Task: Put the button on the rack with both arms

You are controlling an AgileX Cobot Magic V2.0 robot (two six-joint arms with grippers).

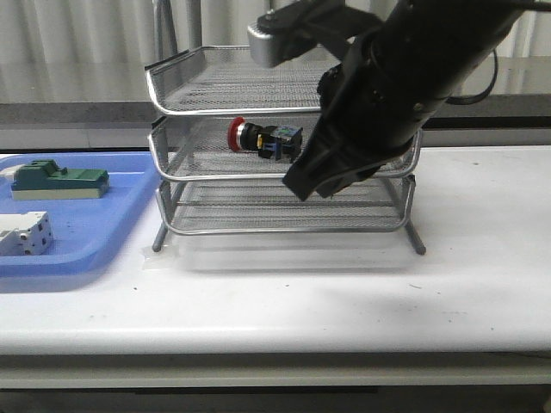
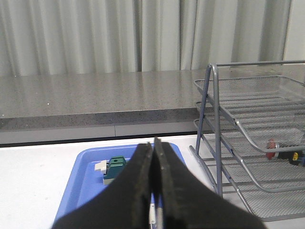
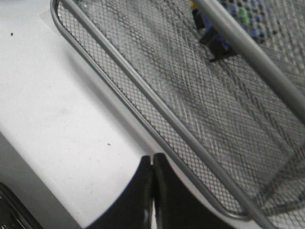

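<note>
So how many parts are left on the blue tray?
2: a green-topped block toward the blue tray's back, a white block at its front left; more may sit out of frame.

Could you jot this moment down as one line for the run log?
button: middle shelf of rack | left tool: shut, empty | right tool: shut, empty

Button (image 1: 263,138): a small push-button switch, red mushroom cap, black body, yellow and blue-green rear block.
Button pose: lying on its side, cap pointing toward the robot's left, rear block toward its right.
Button location: on the mesh floor of the rack's middle tier, near the centre, nothing gripping it.
Rack (image 1: 185,86): silver wire-mesh letter tray stand, three stacked tiers with metal rims and splayed legs.
Rack pose: upright on the white desk, tiers stepped; part of its right side is hidden behind a dark arm.
</note>
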